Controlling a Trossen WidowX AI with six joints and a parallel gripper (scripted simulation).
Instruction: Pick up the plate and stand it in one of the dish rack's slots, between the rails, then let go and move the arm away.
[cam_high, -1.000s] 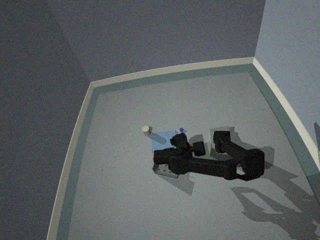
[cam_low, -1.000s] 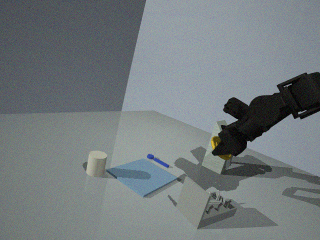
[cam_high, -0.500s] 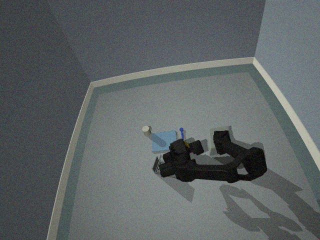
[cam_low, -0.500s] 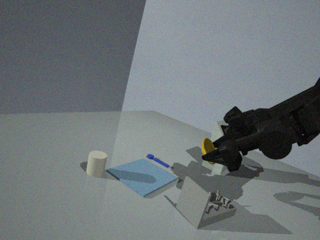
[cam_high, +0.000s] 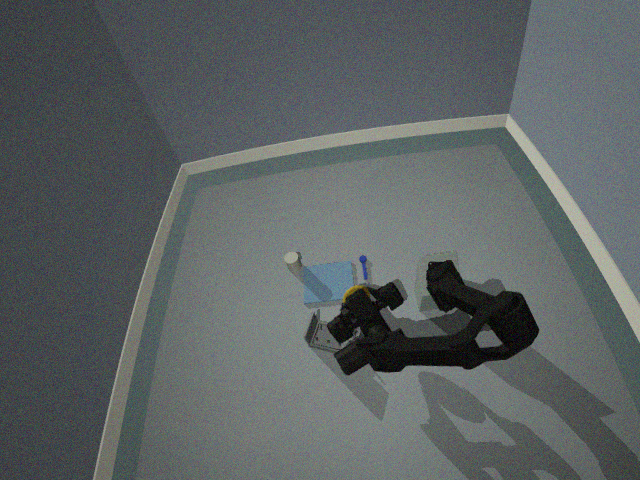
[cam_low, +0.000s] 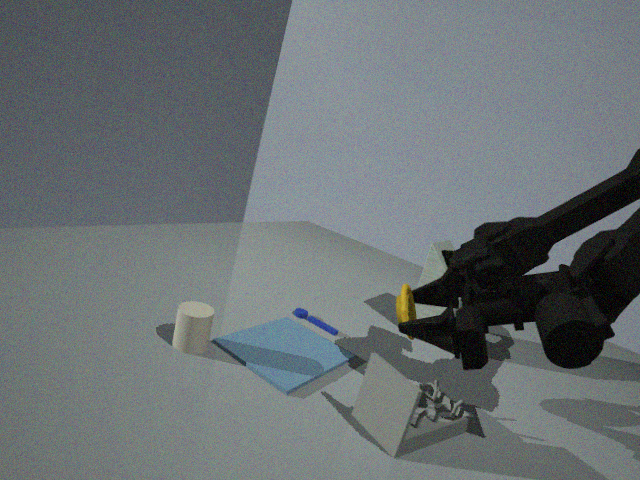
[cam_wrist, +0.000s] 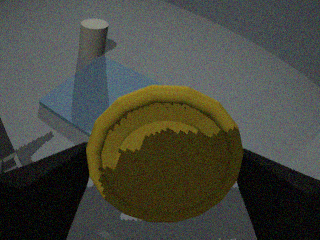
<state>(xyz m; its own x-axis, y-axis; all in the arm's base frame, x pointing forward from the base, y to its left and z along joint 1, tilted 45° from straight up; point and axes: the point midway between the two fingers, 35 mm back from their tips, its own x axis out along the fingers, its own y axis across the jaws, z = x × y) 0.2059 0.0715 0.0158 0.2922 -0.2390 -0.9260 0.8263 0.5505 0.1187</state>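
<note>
Grey table (cam_low: 103, 413), fingers (cam_low: 421, 310) clamped on yellow plate (cam_low: 405, 305) held upright, rack (cam_low: 385, 408) below in exterior view, wrist view showing plate face, mat (cam_wrist: 100, 90), cup (cam_wrist: 94, 36).

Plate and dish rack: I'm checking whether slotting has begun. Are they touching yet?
Apart. The exterior view shows the yellow plate on edge in the gripper, above and behind the dish rack.

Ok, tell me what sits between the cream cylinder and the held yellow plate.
The light blue flat pad lies between the cream cylinder and the yellow plate; the exterior view shows it.
</note>
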